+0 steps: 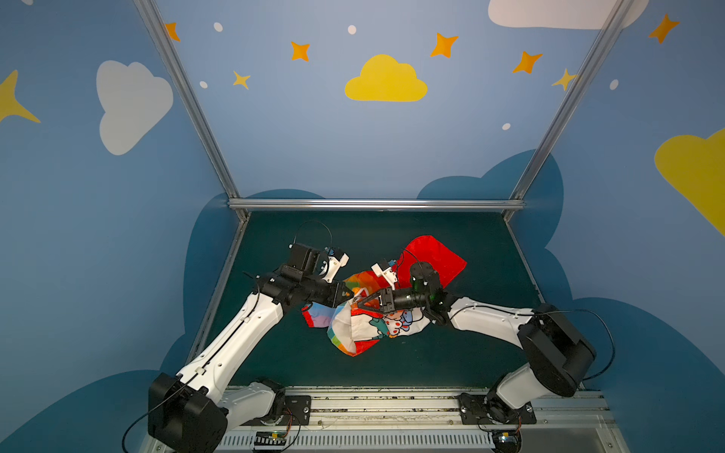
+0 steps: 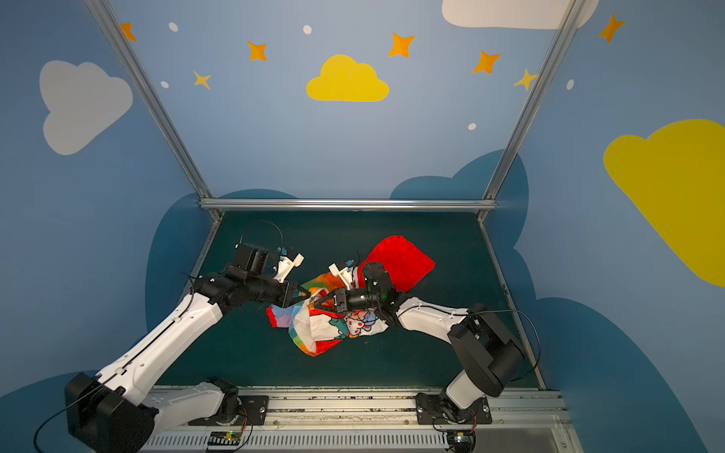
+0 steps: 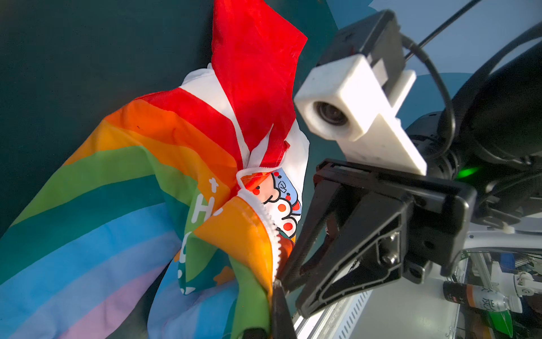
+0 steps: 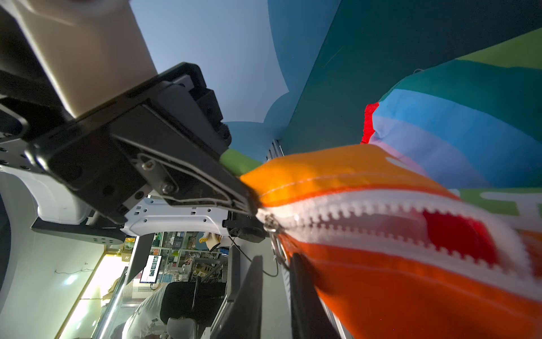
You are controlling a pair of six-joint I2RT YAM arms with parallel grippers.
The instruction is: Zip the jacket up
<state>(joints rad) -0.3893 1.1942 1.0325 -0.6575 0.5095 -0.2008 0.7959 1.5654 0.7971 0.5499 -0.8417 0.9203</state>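
At mat (image 1: 392, 372) centre I see the jacket (image 1: 353, 333) bunched, hood (image 1: 431, 259) toward 1 o'clock. From 9 o'clock the left gripper (image 4: 249, 202) has its jaws pressed together, pinching orange fabric at the zipper (image 4: 352, 211) end. From 3 o'clock the right gripper (image 3: 290, 293) sits at the ring pull (image 4: 275, 234); jaws narrow, I can't tell if they grip. Zipper gapes.
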